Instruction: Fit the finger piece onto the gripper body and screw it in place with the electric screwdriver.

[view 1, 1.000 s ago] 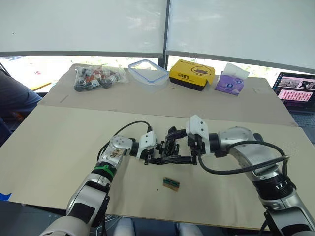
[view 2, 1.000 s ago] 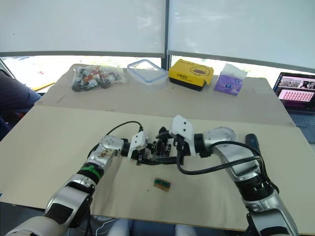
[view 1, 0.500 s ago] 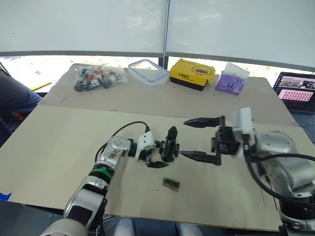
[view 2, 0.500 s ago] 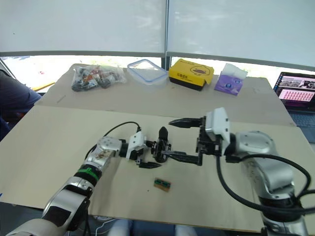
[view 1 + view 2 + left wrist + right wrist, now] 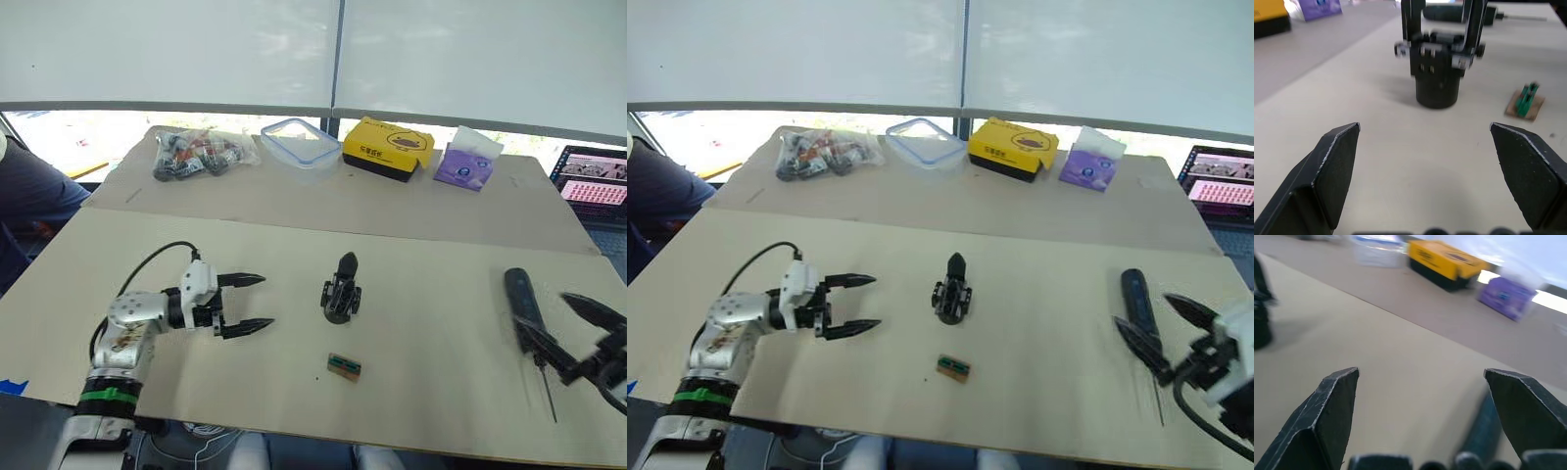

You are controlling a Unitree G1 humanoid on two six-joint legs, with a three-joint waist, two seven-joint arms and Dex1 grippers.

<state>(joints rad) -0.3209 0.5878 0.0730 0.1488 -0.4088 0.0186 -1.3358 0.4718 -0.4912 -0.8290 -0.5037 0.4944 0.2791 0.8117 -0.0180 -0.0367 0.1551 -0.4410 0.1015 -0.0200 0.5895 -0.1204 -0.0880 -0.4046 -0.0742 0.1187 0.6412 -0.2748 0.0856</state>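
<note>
With both sets of jaws spread and empty, I have the gripper body standing upright mid-table, the left gripper near its left and the right gripper poised over the electric screwdriver, which lies near the right edge. To pick it up well, I judge I should close squarely around its thick barrel, clear of the thin bit.

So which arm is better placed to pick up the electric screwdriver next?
Probably the right. The right gripper is open and sits right beside the electric screwdriver at the table's right side. The left gripper, also open, is far off, left of the gripper body.
</note>
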